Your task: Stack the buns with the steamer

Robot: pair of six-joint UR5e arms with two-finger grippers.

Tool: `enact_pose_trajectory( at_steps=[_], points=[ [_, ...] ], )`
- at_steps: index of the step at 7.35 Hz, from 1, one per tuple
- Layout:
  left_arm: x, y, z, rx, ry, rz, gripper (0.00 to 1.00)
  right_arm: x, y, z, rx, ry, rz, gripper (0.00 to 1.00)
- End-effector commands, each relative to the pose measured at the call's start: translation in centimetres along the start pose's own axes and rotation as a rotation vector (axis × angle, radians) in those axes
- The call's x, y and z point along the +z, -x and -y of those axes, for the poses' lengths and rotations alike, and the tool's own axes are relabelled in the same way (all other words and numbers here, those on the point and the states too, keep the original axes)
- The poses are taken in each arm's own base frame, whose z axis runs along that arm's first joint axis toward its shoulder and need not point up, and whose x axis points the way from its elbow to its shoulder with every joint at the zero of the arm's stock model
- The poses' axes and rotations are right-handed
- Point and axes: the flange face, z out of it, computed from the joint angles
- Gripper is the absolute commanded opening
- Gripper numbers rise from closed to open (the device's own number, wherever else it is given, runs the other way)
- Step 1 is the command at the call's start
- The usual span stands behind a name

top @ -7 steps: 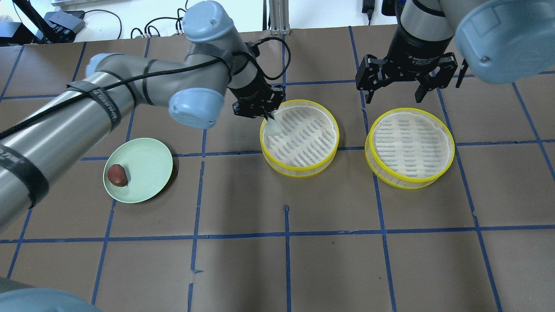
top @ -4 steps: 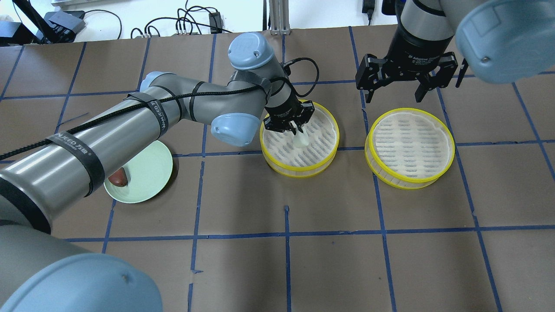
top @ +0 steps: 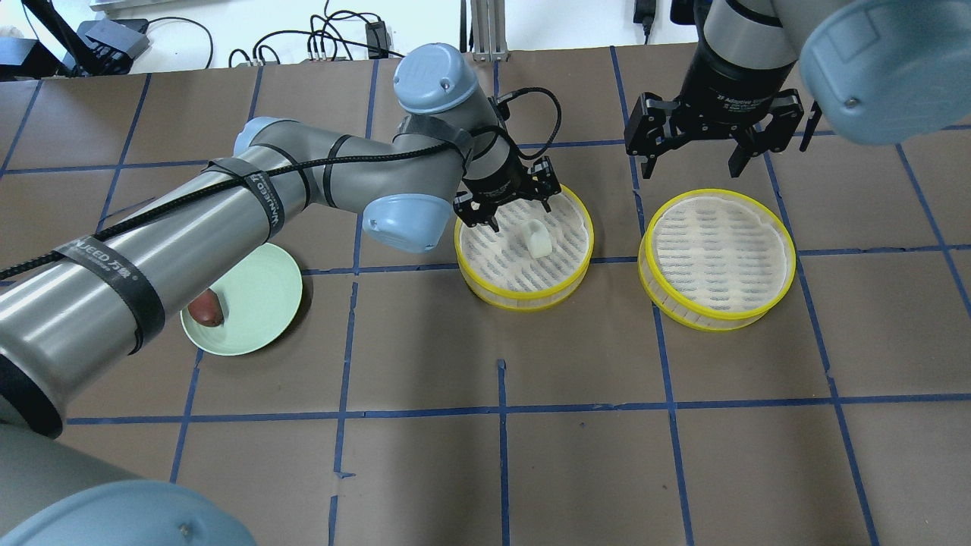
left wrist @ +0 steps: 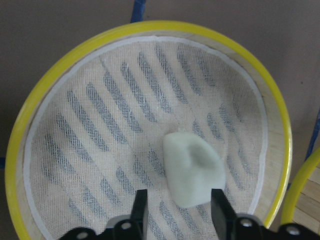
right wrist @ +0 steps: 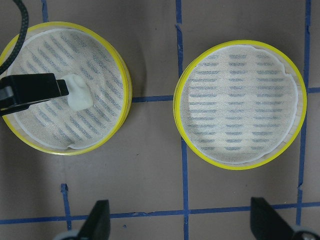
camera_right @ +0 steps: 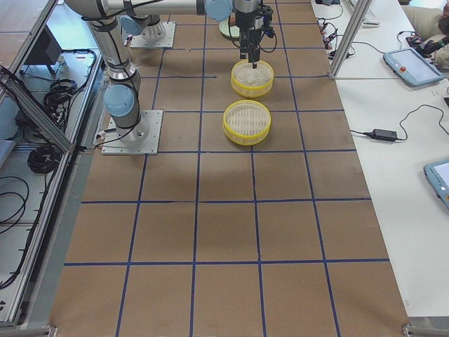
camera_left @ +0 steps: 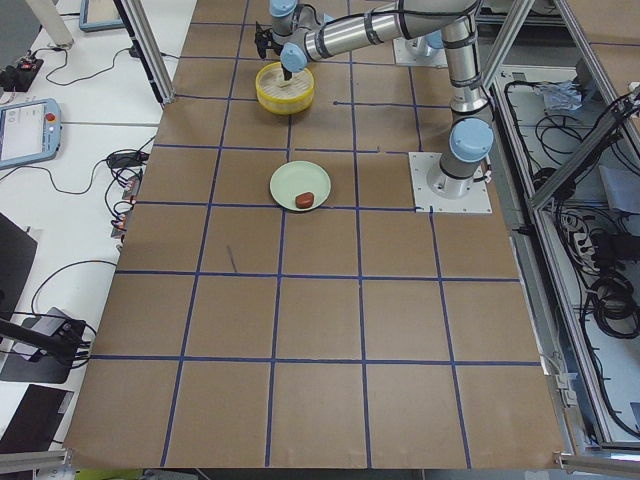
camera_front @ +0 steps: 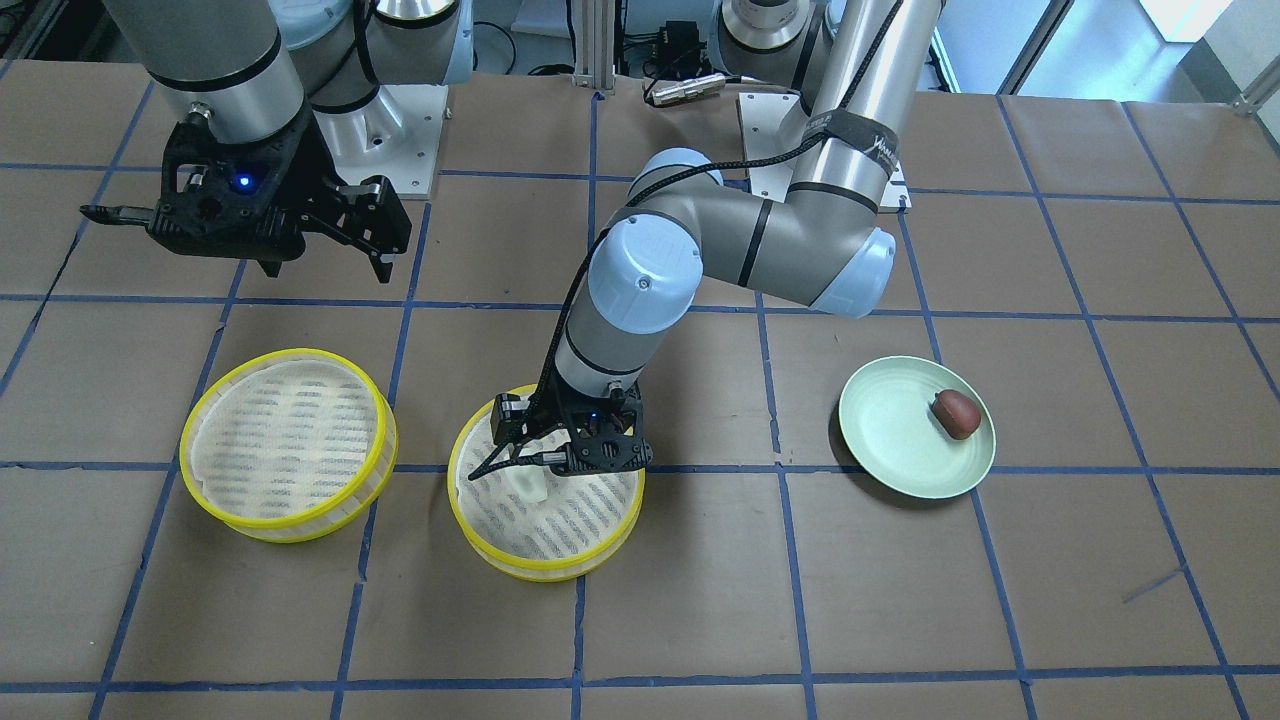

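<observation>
Desk, middle steamer tray: raise the spread-open left gripper straight up, clear of the rim. Leave the right gripper open. Avoid nudging the white bun lying inside. Then the reddish-brown bun on the plate.

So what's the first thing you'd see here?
Two yellow-rimmed steamer baskets in the table's middle. The left hand hangs open over one, where the white bun lies; the other basket holds nothing. A reddish-brown bun sits alone on the pale green plate.
</observation>
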Motion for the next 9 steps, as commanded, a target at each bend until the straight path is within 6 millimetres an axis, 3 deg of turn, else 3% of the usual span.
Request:
enact_pose_trajectory(
  at_steps=[1, 2, 3, 5, 6, 7, 8, 9],
  points=[
    [-4.2, 6.0, 2.9, -0.024, -0.045, 0.161, 0.93, 1.1, -2.4, 0.5, 0.018, 0.025, -0.040, 1.00],
    [-6.7, 8.7, 3.8, 0.001, -0.060, 0.172, 0.93, 3.1, -7.6, 1.2, 0.035, 0.067, -0.033, 1.00],
    [-8.3, 12.6, 5.3, 0.064, -0.063, 0.225, 0.94, 4.8, -11.7, 1.3, 0.019, 0.105, -0.016, 1.00],
    [-9.7, 21.2, 8.6, 0.147, -0.017, 0.262, 0.94, 9.1, -17.8, 2.0, 0.028, 0.089, -0.012, 1.00],
    [-9.8, 25.5, 9.6, 0.185, 0.009, 0.261, 0.94, 13.9, -21.5, 2.7, -0.014, 0.055, -0.016, 1.00],
    [-10.2, 27.7, 10.2, 0.178, 0.009, 0.264, 0.94, 17.9, -25.4, 2.2, -0.043, 0.033, -0.009, 1.00],
    [-10.4, 28.3, 10.3, 0.194, 0.012, 0.279, 0.94, 21.1, -27.5, 1.7, -0.036, -0.001, -0.009, 1.00],
    [-10.3, 29.0, 10.3, 0.233, 0.025, 0.326, 0.94, 24.2, -27.4, 2.2, -0.035, -0.022, 0.026, 1.00]
  ],
)
